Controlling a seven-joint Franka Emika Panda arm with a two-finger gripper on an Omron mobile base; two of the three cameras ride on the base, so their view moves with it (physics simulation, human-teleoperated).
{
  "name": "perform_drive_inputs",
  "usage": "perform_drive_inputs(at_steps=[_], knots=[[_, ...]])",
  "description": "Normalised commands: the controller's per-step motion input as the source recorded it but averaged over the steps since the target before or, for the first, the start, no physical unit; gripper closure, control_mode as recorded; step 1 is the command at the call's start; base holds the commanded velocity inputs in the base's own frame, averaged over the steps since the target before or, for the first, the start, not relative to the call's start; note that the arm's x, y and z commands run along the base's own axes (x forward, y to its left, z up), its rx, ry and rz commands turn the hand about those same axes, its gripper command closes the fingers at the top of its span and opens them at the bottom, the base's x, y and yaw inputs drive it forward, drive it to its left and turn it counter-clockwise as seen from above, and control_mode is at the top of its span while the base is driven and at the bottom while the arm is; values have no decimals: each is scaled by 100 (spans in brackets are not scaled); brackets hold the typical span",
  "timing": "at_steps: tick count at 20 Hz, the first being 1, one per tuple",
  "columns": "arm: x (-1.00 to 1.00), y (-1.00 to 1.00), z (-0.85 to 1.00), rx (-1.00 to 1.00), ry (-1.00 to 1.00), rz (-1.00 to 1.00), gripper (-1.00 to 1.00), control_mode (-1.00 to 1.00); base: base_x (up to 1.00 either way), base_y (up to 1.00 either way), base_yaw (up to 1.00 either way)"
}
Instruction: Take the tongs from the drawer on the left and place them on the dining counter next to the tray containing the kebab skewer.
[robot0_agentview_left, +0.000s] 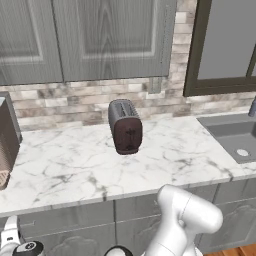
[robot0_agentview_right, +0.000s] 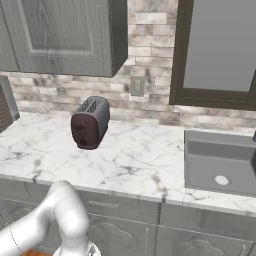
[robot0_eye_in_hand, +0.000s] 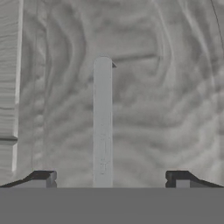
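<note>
Hand view puts our gripper, jaws spread wide, astride the drawer handle (still closed, we judge); centre, then clamp before pulling.

Kitchen: marble worktop, toaster, sink, brick backsplash, probably wall cabinets above.

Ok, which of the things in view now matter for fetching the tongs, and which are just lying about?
Part of the job:
- drawer, grey wood-grain front, shut
- its pale bar handle
- gripper, open, fingertips either side of the handle

Just lying about:
- toaster on the marble worktop
- sink
- wall outlet
</note>
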Motion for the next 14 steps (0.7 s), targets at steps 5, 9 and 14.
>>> perform_drive_inputs(at_steps=[5,9,14], knots=[[3,4,-36,0,0,0,-100,-100,0,0,0],[7,8,-35,0,0,0,-100,-100,0,0,0],[10,11,-30,0,0,0,-100,-100,0,0,0]])
